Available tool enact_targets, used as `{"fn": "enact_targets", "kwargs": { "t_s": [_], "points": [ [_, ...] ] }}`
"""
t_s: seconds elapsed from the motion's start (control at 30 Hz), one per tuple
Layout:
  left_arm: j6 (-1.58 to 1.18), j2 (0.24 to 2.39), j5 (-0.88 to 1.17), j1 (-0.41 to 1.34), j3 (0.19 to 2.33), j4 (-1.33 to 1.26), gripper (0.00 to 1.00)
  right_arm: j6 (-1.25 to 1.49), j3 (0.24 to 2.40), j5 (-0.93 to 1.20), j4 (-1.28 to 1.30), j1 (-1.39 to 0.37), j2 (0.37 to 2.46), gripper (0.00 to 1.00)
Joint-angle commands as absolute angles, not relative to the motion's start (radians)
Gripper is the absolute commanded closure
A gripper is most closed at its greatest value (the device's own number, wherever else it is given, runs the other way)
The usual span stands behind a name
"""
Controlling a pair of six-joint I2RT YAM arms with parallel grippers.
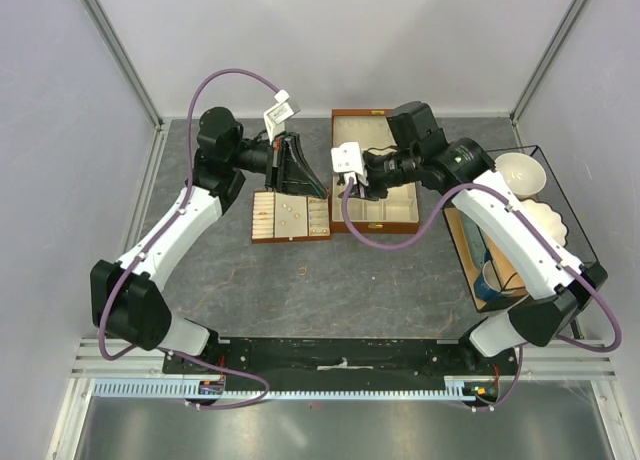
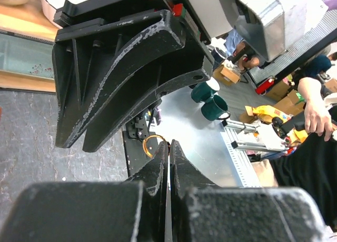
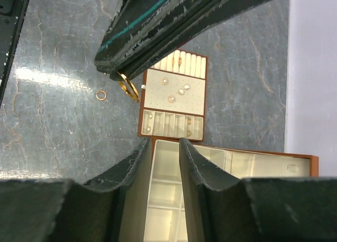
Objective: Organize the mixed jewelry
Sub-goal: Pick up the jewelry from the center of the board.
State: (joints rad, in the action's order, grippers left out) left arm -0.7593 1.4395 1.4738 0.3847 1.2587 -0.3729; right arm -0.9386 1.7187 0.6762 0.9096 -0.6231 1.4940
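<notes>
Top camera looks down from behind on the whole table (image 1: pixel 300 280) — the right wrist camera, closer, faces down on the same slotted tray (image 3: pixel 171 108), the left's faces sideways.

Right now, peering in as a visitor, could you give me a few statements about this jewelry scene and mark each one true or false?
1. The left end effector pinches a gold hoop. True.
2. The right end effector is clamped on a ring. False: its jaws stand apart with nothing between them.
3. A small gold ring lies on the table, beside the slotted tray. True.
4. The slotted tray is bare. False: several small pieces sit on it.
</notes>
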Motion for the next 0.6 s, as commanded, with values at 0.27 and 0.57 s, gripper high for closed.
{"fn": "enact_targets", "kwargs": {
  "t_s": [0.27, 0.57],
  "points": [
    [-0.948, 1.480, 1.819, 0.411, 1.184, -0.678, 0.97, -1.074, 1.836, 0.848, 1.052, -0.618, 1.491, 0.63],
    [-1.028, 1.486, 1.819, 0.420, 1.163, -0.798, 0.96, -1.152, 1.852, 0.870, 1.126, -0.621, 1.506, 0.64]
  ]
}}
